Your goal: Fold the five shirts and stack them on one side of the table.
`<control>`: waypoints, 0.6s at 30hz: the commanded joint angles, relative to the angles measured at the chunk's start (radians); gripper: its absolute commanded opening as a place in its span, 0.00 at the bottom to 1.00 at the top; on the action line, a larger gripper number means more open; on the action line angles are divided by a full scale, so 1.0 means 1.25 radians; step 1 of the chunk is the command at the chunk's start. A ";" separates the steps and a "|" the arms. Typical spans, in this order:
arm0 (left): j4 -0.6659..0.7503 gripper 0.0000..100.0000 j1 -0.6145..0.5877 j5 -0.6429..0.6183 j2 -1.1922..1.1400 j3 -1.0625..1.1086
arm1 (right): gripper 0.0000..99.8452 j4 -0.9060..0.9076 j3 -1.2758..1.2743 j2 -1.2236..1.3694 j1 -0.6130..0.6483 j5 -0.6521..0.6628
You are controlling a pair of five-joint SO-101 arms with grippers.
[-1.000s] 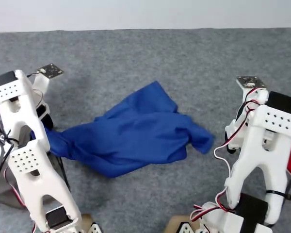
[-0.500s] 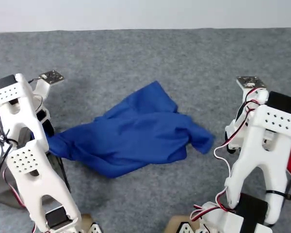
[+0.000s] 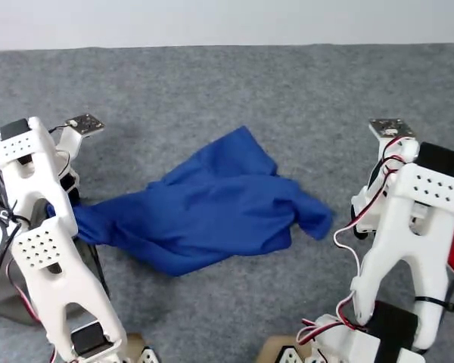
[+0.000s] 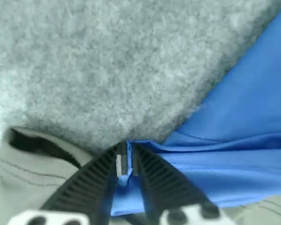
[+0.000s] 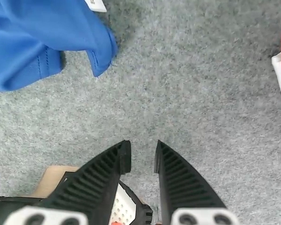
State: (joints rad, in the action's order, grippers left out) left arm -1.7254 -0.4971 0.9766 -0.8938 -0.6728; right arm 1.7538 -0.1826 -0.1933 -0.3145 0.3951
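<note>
Though rumpled, smooth blue shirt (image 3: 212, 208).

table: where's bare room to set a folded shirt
Widest bare table lies beyond the blue shirt, toward the far edge. A smaller patch sits between shirt and right gripper. Crowded by the left gripper, shut on the shirt over a grey garment.

Robotics lab bench. Grey felt-like table (image 3: 212, 83), bare white wall (image 3: 212, 19) at far edge. Left arm (image 3: 41, 257) and right arm (image 3: 416, 219): white shells, exposed wiring (image 3: 388, 162).
</note>
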 commanded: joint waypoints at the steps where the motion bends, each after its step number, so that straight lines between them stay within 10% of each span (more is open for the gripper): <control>1: -0.022 0.01 -0.001 0.002 0.033 -0.007 | 0.09 0.026 0.012 -0.004 0.012 -0.010; 18: -0.011 0.01 -0.061 -0.282 0.317 -0.002 | 0.09 -0.026 0.079 0.001 0.212 -0.066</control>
State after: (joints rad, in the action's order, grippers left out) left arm -1.7254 -0.5447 0.6790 -0.5577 -0.6728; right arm 1.7430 -0.1396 -0.1918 -0.0844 0.3168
